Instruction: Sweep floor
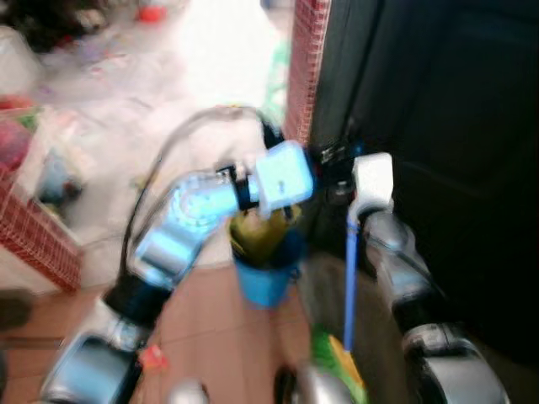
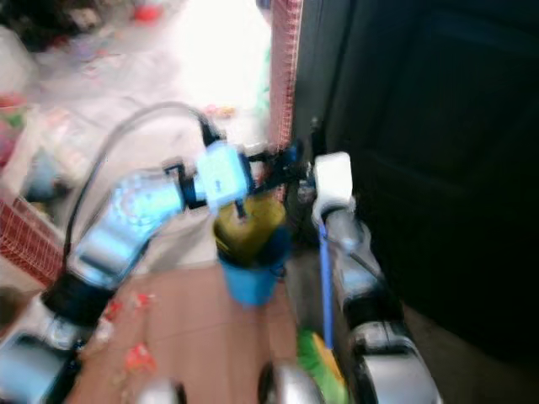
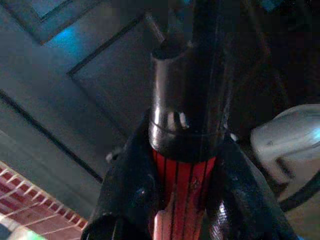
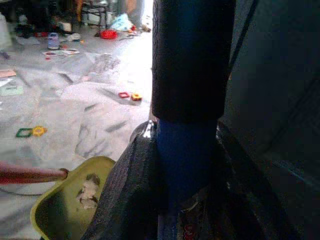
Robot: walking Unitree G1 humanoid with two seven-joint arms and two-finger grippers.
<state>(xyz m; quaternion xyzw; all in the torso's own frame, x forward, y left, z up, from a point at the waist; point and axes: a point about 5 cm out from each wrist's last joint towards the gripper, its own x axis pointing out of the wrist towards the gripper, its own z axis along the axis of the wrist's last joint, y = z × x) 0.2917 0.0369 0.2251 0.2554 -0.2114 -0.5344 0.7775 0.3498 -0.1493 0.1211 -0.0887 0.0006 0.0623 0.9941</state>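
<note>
I see my left gripper (image 3: pixel 182 210) fingers clamped on one red-and-black handle (image 3: pixel 180 150); my right gripper (image 4: pixel 187 200) fingers grip one blue broom handle (image 4: pixel 187 150), one yellow dustpan (image 4: pixel 70 200) beside them.

Both head views are smeared with motion blur. Daylight glares white on the floor (image 1: pixel 210 50) beyond the dark door (image 1: pixel 438 126). Beside that door, the wrist views are dim and shadowed.

Tiled floor (image 1: pixel 210 337) carries a blue bucket (image 1: pixel 265 278) and scattered litter (image 4: pixel 30 131).
</note>
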